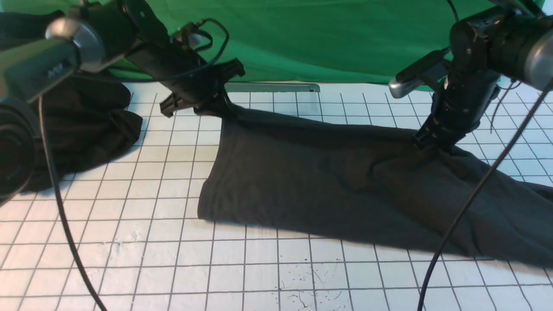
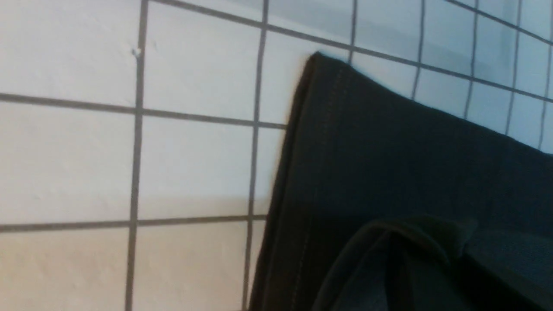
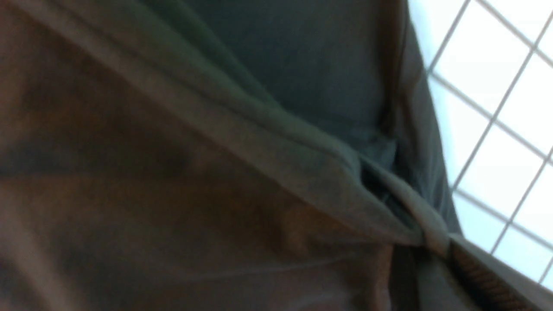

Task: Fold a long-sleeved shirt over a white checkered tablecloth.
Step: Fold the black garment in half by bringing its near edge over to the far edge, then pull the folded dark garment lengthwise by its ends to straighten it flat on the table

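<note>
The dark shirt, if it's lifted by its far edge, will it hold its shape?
Probably floppy: the shirt peaks and creases where the left pincer and right pincer pinch it, so it would likely sag between them. Pushed, it would probably bunch on the tablecloth rather than slide.

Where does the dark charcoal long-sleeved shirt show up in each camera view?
Front view: the dark charcoal long-sleeved shirt spreads from the centre to the right edge.
Left wrist view: its stitched corner fills the picture's lower right.
Right wrist view: bunched folds cover nearly everything.
Shared landmark: the grid lines of the white checkered tablecloth.
</note>
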{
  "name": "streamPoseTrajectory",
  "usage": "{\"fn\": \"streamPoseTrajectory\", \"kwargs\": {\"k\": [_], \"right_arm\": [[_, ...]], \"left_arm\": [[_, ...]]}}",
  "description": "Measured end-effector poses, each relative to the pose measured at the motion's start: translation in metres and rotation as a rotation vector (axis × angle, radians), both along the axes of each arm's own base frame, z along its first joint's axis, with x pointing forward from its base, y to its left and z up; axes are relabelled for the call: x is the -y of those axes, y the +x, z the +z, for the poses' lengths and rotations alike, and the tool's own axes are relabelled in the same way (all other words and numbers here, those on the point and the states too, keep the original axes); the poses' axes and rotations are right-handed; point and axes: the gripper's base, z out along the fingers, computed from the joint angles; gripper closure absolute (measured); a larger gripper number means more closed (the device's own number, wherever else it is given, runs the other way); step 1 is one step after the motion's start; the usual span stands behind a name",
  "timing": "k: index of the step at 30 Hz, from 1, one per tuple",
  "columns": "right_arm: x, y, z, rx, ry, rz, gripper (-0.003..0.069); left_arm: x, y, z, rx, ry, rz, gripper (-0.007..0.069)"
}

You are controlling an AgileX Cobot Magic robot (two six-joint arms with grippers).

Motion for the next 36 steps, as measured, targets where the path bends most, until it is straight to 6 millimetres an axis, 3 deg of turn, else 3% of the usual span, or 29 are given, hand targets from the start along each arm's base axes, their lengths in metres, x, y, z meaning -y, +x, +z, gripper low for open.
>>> {"fn": "streamPoseTrajectory", "kwargs": {"k": [7,14,18,19,20,22,24,26,27,28,31,34,35,36], "right_arm": [[0.001,0.015,-0.013,0.036,-0.014,0.013,0.0630],[-0.002,0.024,-0.019,0.108,-0.005,0.041,0.0593],[0.000,0.029,-0.018,0.163,-0.006,0.004,0.0461],[0.001,0.030,-0.017,0.176,-0.012,-0.023,0.0384],[0.002,0.030,-0.017,0.176,-0.015,-0.026,0.0371],[0.005,0.029,-0.013,0.175,-0.040,-0.050,0.0251],[0.011,0.028,0.002,0.184,-0.046,-0.087,0.0143],[0.015,0.027,0.013,0.197,-0.046,-0.104,0.0129],[0.025,0.024,0.044,0.235,-0.043,-0.146,0.0137],[0.028,0.022,0.051,0.234,-0.045,-0.161,0.0147],[0.055,0.006,0.105,0.262,-0.031,-0.261,0.0221],[0.086,-0.016,0.141,0.288,0.048,-0.358,0.0258],[0.103,-0.033,0.159,0.305,0.106,-0.409,0.0256],[0.106,-0.034,0.158,0.296,0.111,-0.417,0.0255]], "left_arm": [[0.000,0.011,-0.019,0.025,-0.027,0.064,0.0588],[-0.001,0.018,-0.022,0.081,-0.027,0.098,0.0490],[-0.001,0.020,-0.022,0.101,-0.028,0.109,0.0342],[-0.001,0.020,-0.022,0.100,-0.030,0.109,0.0293],[-0.001,0.020,-0.021,0.101,-0.030,0.109,0.0293],[-0.002,0.020,-0.016,0.092,-0.033,0.095,0.0219],[-0.004,0.020,-0.005,0.079,-0.029,0.048,0.0158],[-0.005,0.021,0.005,0.081,-0.032,0.028,0.0139],[-0.008,0.021,0.023,0.077,-0.033,-0.015,0.0115],[-0.008,0.020,0.025,0.069,-0.034,-0.024,0.0113],[-0.010,0.017,0.055,0.076,-0.037,-0.077,0.0108],[-0.009,0.013,0.078,0.096,-0.038,-0.112,0.0114],[-0.009,0.011,0.086,0.105,-0.038,-0.124,0.0120],[-0.009,0.010,0.087,0.102,-0.037,-0.128,0.0123]]}}
